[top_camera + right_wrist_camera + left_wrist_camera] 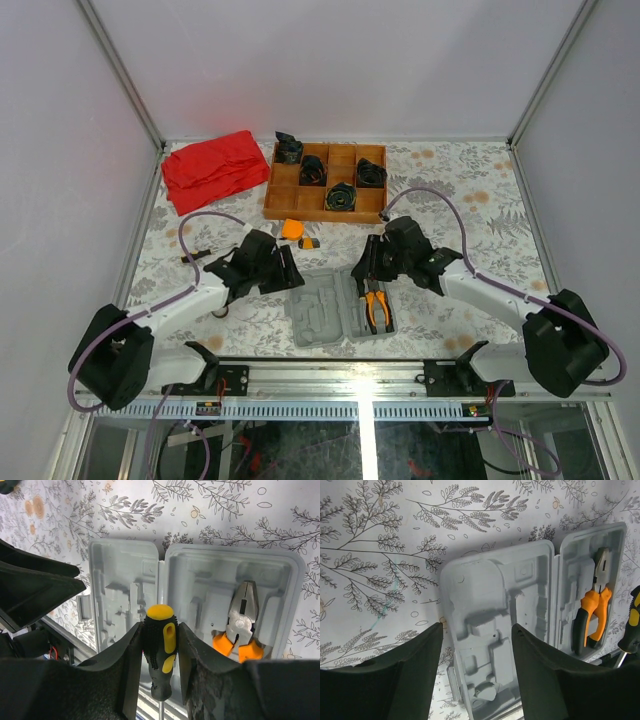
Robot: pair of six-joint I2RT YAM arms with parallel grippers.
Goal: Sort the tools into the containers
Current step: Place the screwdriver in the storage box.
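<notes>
The grey tool case (pixel 322 318) lies open near the table's front, between the arms. Orange-handled pliers (pixel 377 305) rest in its right half. My right gripper (pixel 160 630) is shut on a black-and-yellow screwdriver (pixel 161 645), handle towards the case and shaft pointing back at the camera, above the case's hinge. From the top, the right gripper (pixel 368 268) hangs over the case's back edge near the hinge. My left gripper (pixel 477 630) is open and holds nothing, over the empty left half of the case (pixel 490 595). The round orange tape measure (pixel 292 229) and a small yellow-grey piece (pixel 310 242) lie behind the case.
A brown wooden compartment tray (pixel 282 188) with black coiled bundles stands at the back. To its left lies a red cloth (pixel 213 168). A small dark tool (pixel 189 258) lies on the table left of the left arm. White walls enclose the table on three sides.
</notes>
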